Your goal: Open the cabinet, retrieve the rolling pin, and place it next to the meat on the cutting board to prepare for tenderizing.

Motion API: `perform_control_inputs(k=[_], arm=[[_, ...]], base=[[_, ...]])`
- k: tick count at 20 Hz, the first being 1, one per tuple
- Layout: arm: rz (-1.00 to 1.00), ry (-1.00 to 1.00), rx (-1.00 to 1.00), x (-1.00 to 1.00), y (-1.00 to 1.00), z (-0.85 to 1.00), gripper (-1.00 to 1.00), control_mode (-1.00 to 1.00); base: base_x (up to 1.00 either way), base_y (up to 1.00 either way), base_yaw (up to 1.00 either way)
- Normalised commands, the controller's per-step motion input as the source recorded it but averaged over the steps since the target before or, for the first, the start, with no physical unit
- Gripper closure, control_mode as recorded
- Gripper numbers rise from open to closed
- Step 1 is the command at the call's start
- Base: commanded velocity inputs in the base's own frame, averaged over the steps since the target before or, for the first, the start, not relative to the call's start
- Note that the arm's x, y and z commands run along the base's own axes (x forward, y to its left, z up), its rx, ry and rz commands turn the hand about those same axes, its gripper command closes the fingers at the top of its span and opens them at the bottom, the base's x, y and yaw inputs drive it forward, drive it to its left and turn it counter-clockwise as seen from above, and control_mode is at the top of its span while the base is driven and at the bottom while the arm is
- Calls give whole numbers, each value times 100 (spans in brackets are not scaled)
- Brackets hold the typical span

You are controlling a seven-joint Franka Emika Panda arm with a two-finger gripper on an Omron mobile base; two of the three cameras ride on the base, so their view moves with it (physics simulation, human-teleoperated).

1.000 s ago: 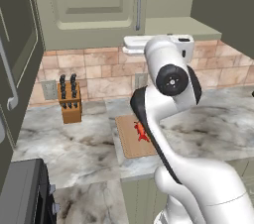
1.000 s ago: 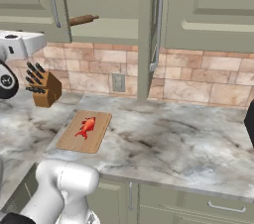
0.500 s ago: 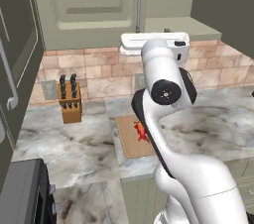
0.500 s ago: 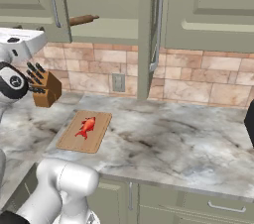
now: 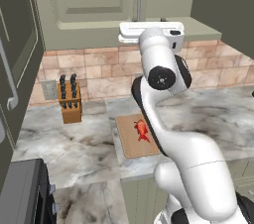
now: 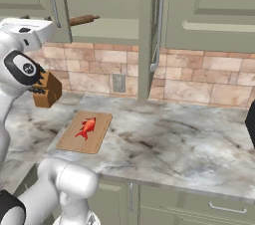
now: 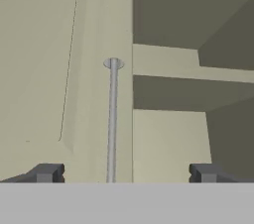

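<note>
My left base camera looks forward and down past the arm at the flat tan wooden cutting board (image 5: 137,136) on the marbled grey counter (image 5: 74,143). My right base camera shows the same board (image 6: 84,132) and counter (image 6: 169,144) from the other side. The hand camera sits close to a sage-green cabinet door's slim steel bar handle (image 7: 112,119).

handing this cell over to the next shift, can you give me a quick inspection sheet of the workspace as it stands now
surface: marbled grey counter, brick-tile backsplash behind.
job's things: cabinet has one door open, edge-on; rolling pin lies inside; meat sits on the cutting board.
clutter: knife block left of the board; wall outlet.
tool: tool open, fingers either side of a steel bar handle, holding nothing.
cables: nothing seen.
surroundings: dark tall unit at left.
</note>
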Motion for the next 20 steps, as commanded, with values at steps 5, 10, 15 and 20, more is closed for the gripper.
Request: perform_control_inputs(k=[5,10,15,20], arm=[[0,0,0,43,0,2,-100,-100],[1,0,0,49,0,0,-100,-100],[4,0,0,34,0,0,-100,-100],[4,0,0,32,0,0,-100,-100]], base=[[0,0,0],[0,0,0],[0,0,0],[0,0,0]])
